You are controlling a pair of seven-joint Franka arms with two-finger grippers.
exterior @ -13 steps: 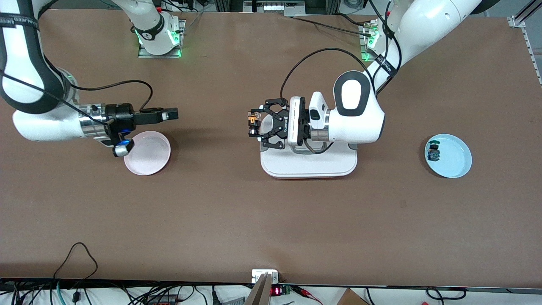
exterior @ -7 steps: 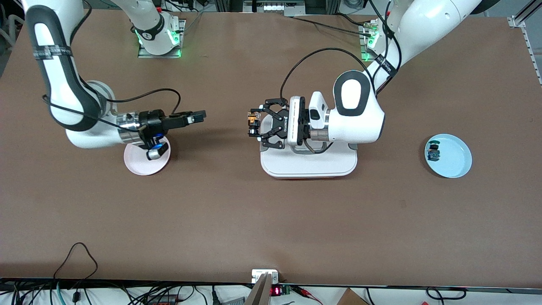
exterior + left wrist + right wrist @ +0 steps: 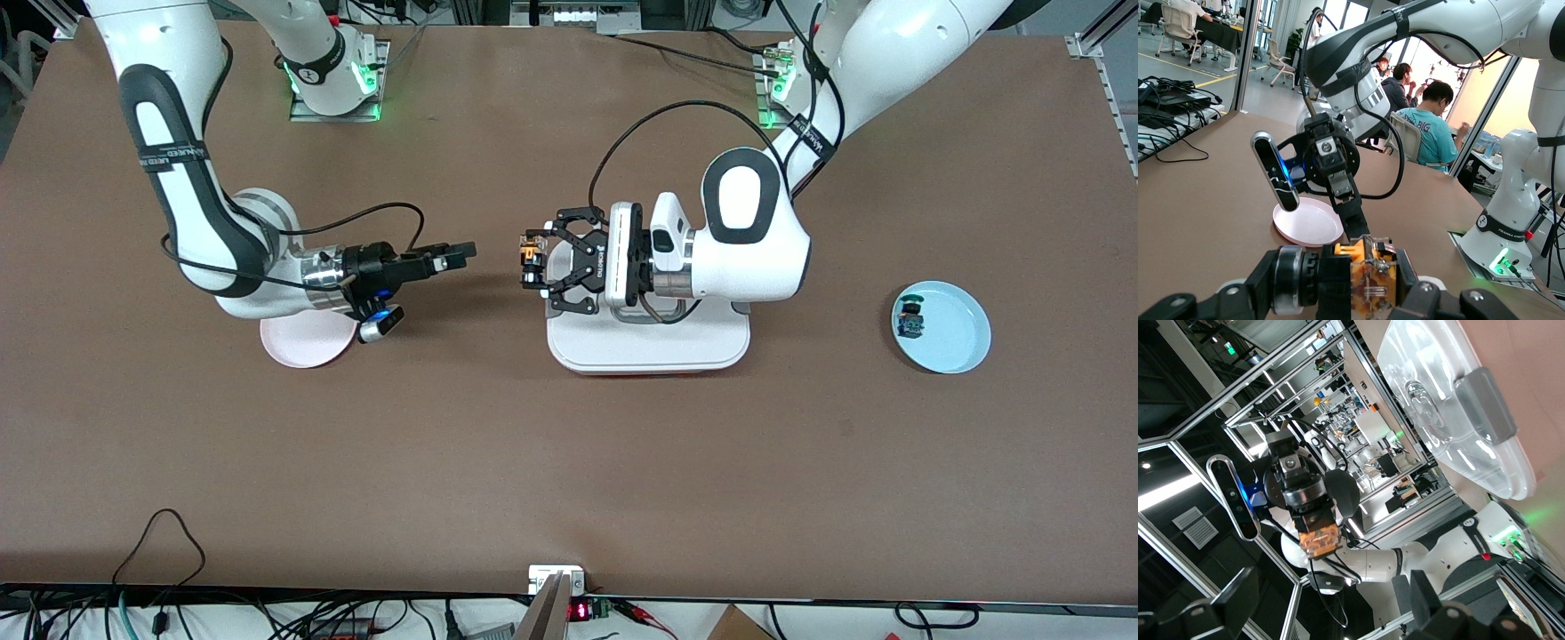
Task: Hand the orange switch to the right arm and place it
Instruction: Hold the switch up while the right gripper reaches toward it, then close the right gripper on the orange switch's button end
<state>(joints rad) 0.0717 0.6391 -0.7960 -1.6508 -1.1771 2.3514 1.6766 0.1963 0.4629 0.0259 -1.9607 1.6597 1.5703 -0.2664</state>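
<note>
Clearly, we see the left gripper (image 3: 531, 259), a wide black linkage claw on a white disc, clenched on the orange switch (image 3: 531, 256), a tiny black push-button component with an orange cap. It holds the switch in the air over the edge of the white rounded rectangular tray (image 3: 649, 342), on the side toward the right arm's end of the table. In the left wrist view the switch (image 3: 1368, 279) sits between the black finger pads, its orange body and metal contacts showing.

Facing it, the right gripper (image 3: 458, 255), slim, black and narrow-fingered, hangs with its fingers spread apart and nothing between them, over the bare brown table (image 3: 569, 462) between the tray and the round pink plate (image 3: 298, 344). Its tips stand near the switch but apart from it. The right arm's (image 3: 213, 231) white and dark grey forearm passes over the pink plate.

Toward the left arm's end of the table from the tray, well apart, lies a round light blue plate (image 3: 956, 342) with a small black piece with blue-green parts (image 3: 909, 318) in it.
</note>
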